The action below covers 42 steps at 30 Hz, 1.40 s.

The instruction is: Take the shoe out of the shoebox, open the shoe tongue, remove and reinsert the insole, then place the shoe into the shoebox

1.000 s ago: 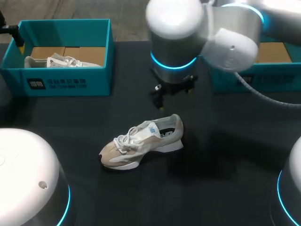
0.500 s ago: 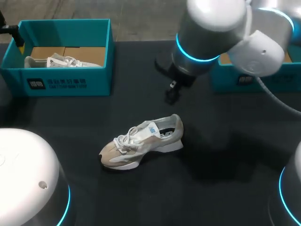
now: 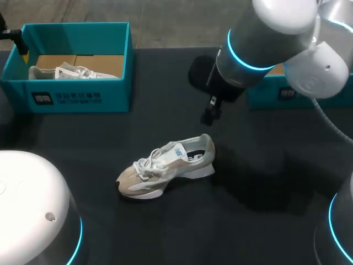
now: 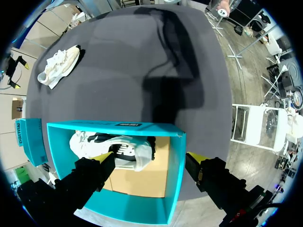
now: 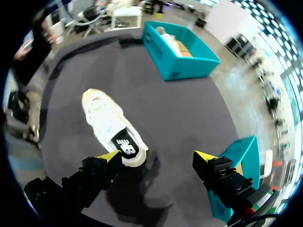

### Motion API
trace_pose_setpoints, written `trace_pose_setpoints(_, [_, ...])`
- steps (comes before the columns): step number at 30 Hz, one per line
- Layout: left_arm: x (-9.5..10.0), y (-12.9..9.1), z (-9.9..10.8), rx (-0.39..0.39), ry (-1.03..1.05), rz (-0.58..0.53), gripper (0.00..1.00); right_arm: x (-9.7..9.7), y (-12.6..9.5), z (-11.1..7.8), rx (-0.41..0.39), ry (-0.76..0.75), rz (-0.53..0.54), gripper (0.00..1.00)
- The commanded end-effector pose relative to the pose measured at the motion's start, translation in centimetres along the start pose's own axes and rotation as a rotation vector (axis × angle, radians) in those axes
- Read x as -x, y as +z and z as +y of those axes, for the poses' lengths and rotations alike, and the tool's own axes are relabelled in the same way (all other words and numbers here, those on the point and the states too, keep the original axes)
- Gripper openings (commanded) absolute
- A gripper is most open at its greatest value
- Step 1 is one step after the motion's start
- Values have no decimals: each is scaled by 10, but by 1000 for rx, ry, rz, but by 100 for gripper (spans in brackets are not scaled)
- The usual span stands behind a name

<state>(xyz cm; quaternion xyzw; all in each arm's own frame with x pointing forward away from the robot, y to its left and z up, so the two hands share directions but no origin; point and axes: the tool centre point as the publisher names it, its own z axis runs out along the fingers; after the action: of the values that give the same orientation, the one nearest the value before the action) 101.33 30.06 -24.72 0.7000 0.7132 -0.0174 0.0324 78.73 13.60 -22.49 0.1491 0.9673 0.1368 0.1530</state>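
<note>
A beige and white shoe (image 3: 165, 164) lies on its sole in the middle of the black table, toe toward the near left; it also shows as the shoe (image 5: 111, 124) just ahead of my right gripper (image 5: 156, 158), whose fingers stand open and empty. In the head view my right gripper (image 3: 211, 112) hangs above the table behind the shoe's heel, apart from it. My left gripper (image 4: 150, 158) is open over the teal shoebox (image 4: 113, 126), which holds a second white shoe (image 4: 113, 149). The same shoebox (image 3: 74, 94) stands at the far left.
A second teal box (image 3: 287, 91) stands at the far right, mostly hidden behind my right arm (image 3: 265, 44). The white rounded bases of my arms fill the near corners, the left base (image 3: 30, 210) the larger in view.
My right arm has turned its open gripper, which has hardly moved from its place behind the shoe's heel. The shoe and the left arm have not moved.
</note>
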Motion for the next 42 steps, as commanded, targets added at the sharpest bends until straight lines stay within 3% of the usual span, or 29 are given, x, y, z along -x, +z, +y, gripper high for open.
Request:
trace_pose_setpoints(1, [0, -1, 0, 0, 1, 3, 100, -1, -11, -26, 224, -245, 63, 100])
trace_pose_setpoints(15, [0, -1, 0, 0, 1, 3, 100, -1, -21, -97, 451, -413, 229, 100])
trace_pose_setpoints(27, [0, -1, 0, 0, 1, 3, 100, -9, 1, -153, 550, -312, 226, 100])
trace_pose_setpoints(34, [0, -1, 0, 0, 1, 3, 100, -14, 10, -173, 600, -273, 229, 100])
trace_pose_setpoints(42, [0, -1, 0, 0, 1, 3, 100, -22, 21, -180, 631, -260, 250, 100])
